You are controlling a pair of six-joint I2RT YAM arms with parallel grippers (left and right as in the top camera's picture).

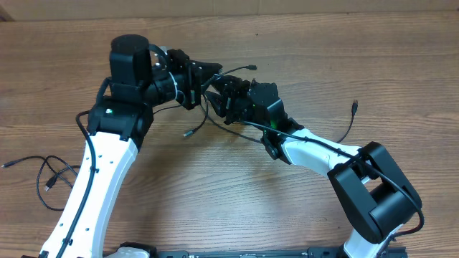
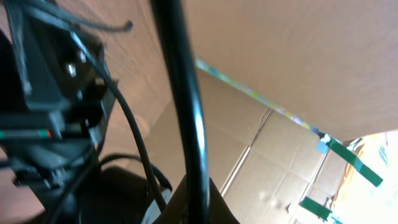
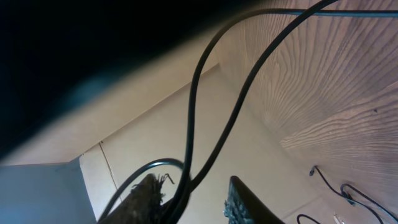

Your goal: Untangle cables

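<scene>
Black cable (image 3: 191, 106) loops between parted right claw (image 3: 193, 182) fingers.

we see a table (image 1: 215, 208) with a pale brown wood-grain surface, smooth, with a soft satin sheen rather than gloss. the cables (image 1: 56, 175), loose at nine o'clock in the overhead view, are thin black cords in a smooth plastic-looking jacket; close to the left wrist camera one shines glossy. the left arm (image 1: 107, 168) and right arm (image 1: 319, 154) have glossy white plastic shells and matt black housings. the cardboard wall (image 2: 249, 143) is matt brown, with smooth green tape (image 2: 354, 165) at four o'clock.
</scene>
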